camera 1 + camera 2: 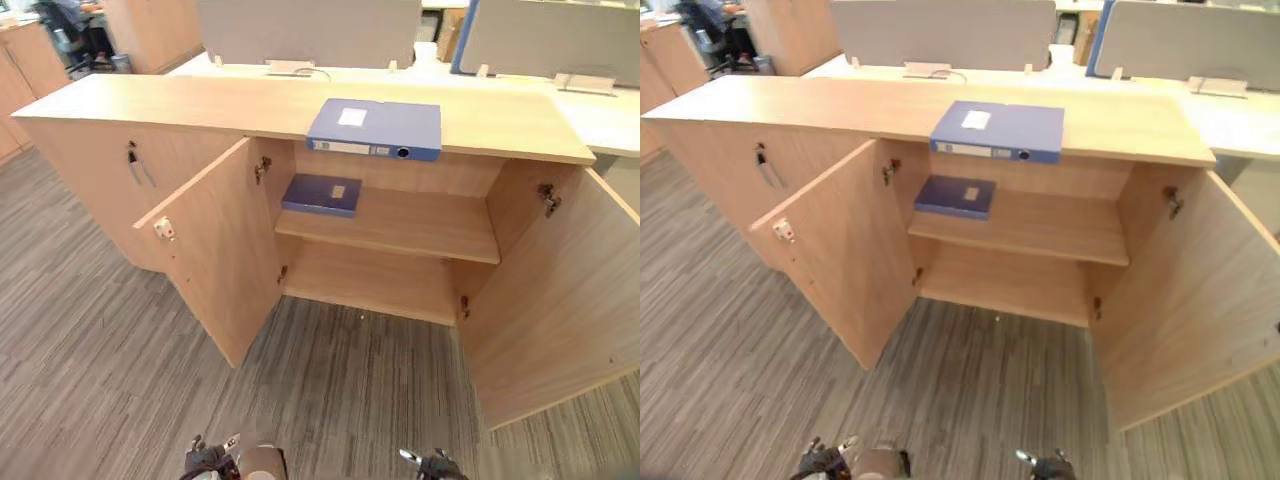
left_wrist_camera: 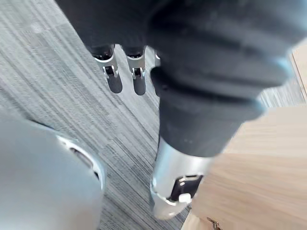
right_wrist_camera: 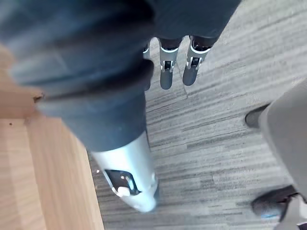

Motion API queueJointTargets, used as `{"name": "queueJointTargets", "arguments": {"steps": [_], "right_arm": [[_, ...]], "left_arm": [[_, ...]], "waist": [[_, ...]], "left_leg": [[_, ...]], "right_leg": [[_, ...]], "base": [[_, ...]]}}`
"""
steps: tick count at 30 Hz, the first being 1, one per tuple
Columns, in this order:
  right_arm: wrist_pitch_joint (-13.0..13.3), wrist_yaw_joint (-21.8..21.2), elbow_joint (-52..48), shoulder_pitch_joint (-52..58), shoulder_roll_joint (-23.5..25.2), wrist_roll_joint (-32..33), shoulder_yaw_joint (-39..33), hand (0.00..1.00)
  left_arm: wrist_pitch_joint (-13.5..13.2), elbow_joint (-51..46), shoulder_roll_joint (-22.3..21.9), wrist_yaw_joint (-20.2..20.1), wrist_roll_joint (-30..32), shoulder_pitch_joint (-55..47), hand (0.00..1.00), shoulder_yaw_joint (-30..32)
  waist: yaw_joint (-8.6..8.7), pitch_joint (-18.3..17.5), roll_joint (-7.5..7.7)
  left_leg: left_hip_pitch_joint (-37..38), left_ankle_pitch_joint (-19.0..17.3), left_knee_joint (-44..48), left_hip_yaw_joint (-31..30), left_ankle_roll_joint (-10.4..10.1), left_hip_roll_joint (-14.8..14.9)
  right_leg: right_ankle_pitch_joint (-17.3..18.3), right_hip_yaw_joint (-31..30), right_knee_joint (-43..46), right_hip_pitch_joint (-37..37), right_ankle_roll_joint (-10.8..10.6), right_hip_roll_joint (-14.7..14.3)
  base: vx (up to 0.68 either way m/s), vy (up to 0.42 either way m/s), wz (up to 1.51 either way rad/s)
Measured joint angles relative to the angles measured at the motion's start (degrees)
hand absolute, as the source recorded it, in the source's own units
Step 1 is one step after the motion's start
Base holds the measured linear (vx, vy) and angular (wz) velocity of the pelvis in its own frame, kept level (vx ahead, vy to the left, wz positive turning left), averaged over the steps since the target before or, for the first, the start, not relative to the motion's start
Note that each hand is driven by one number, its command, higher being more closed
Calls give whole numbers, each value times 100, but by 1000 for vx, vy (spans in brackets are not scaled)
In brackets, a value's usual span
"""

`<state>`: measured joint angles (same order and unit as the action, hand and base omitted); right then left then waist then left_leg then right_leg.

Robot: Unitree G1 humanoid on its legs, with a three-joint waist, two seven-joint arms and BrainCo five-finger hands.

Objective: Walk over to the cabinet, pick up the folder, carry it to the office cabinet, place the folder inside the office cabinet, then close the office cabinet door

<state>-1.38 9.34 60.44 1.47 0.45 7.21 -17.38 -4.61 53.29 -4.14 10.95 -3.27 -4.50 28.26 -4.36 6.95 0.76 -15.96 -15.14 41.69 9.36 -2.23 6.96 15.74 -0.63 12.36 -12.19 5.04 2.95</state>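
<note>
My left robot hand (image 2: 114, 79) and right robot hand (image 3: 166, 76) hang empty, fingers apart. The blue folder (image 1: 375, 128) lies atop the open cabinet (image 1: 190, 105), a second folder (image 1: 322, 194) on its shelf (image 1: 425, 225).

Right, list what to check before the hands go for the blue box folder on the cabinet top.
1. Blue box folder lies flat at the front edge of the cabinet top, with nothing on it: ok.
2. Left hand is empty, fingers straight, hanging over the carpet: ok.
3. Right hand is empty, fingers straight: ok.
4. Left door and right door both stand open: ok.
5. Upper shelf has room. A thinner blue folder lies at its left end and the rest is bare: ok.
6. Folder within arm's reach from this stance: cannot tell.
</note>
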Motion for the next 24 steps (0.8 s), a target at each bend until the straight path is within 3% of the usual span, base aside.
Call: {"name": "queueJointTargets", "arguments": {"steps": [1,3,4,5,7,9,10,13,14,15,16,17,19,22,23,24], "right_arm": [[0,0,-2,-12,-1,-38,91,0],[2,-3,-5,4,-5,-183,347,0],[15,-14,-25,33,-17,-201,441,0],[-2,-15,12,52,2,-285,554,0],[-11,-58,1,50,48,-417,576,0],[-74,-110,8,111,92,-474,484,0],[-82,-117,9,127,93,-498,479,0],[-101,-282,-16,117,93,-626,232,0],[-133,-317,-19,123,96,-631,103,0],[-136,-325,-39,146,81,-621,42,0],[-134,-332,-74,172,75,-612,40,0],[-126,-335,-192,246,76,-605,46,0],[-106,-330,-256,295,45,-577,51,0],[-46,-300,-220,284,-21,-369,67,0],[-33,-296,-214,275,-23,-345,69,0],[22,-289,-196,287,-31,-230,78,0]], "left_arm": [[-18,-5,10,0,-2,7,0,-41],[-30,4,33,9,2,24,0,-189],[-31,20,30,9,-12,13,0,-213],[-25,76,104,4,-23,39,0,-235],[-14,172,173,2,-4,72,0,-277],[18,268,193,0,-22,88,0,-224],[21,285,198,1,-20,89,0,-226],[99,427,217,-2,-9,105,0,-248],[101,423,216,0,-31,94,0,-288],[93,422,206,4,-83,83,0,-331],[84,423,202,8,-127,93,0,-360],[67,424,204,10,-170,103,0,-379],[38,420,195,6,-180,124,0,-469],[-12,443,187,-9,-150,157,0,-556],[-21,472,202,-9,-145,148,0,-545],[-21,522,229,-8,-106,140,0,-533]], "waist": [[-12,14,8],[-45,17,-32],[-61,-14,-74],[-78,-121,-21],[-67,-181,64],[-98,-296,140],[-106,-319,149],[-155,-494,139],[-170,-539,142],[-171,-574,120],[-149,-578,116],[-143,-597,141],[-79,-608,131],[68,-566,102],[64,-533,100],[85,-482,109]], "left_leg": [[-48,27,-277,-59,-25,-70],[-127,361,-1369,-311,-30,-165],[-151,689,-1601,-397,-132,-127],[-194,928,-1451,-312,-95,-252],[-120,747,-1532,-172,71,-407],[101,727,-1747,74,267,-650],[139,726,-1780,111,289,-687],[673,639,-2134,625,553,-1083],[930,604,-2285,727,607,-1173],[1224,605,-2559,817,608,-1187],[1379,605,-2691,863,608,-1179],[1629,605,-2853,960,607,-1179],[1920,607,-3083,1001,604,-1169],[2265,547,-3410,899,483,-985],[2359,472,-3453,864,415,-878],[2498,386,-3452,770,271,-697]], "right_leg": [[21,-27,-24,-73,-37,107],[217,-177,-96,-251,-380,385],[363,-293,-118,-331,-604,454],[384,-450,-80,-322,-655,617],[-47,-561,56,-175,-622,783],[-435,-641,139,-125,-745,1067],[-480,-648,149,-117,-753,1115],[-835,-921,472,-6,-864,1663],[-970,-970,975,213,-934,1744],[-1174,-1103,1784,620,-913,1709],[-1150,-1158,2236,863,-914,1708],[-1049,-1143,2918,1293,-908,1713],[-813,-923,3280,1783,-903,1734],[-268,-264,2889,2296,-1002,1484],[-209,-189,2640,2395,-1006,1250],[-212,-117,2081,2454,-1005,832]], "base": [[367,336,-57],[339,340,-52],[378,412,-59],[463,505,-49],[391,425,-23],[404,419,-11],[379,341,-34],[317,273,-64],[212,169,-80],[189,141,-79],[149,101,-66],[110,67,-44],[140,34,-28],[133,-104,-3],[134,-298,-11],[112,-266,-1]]}}
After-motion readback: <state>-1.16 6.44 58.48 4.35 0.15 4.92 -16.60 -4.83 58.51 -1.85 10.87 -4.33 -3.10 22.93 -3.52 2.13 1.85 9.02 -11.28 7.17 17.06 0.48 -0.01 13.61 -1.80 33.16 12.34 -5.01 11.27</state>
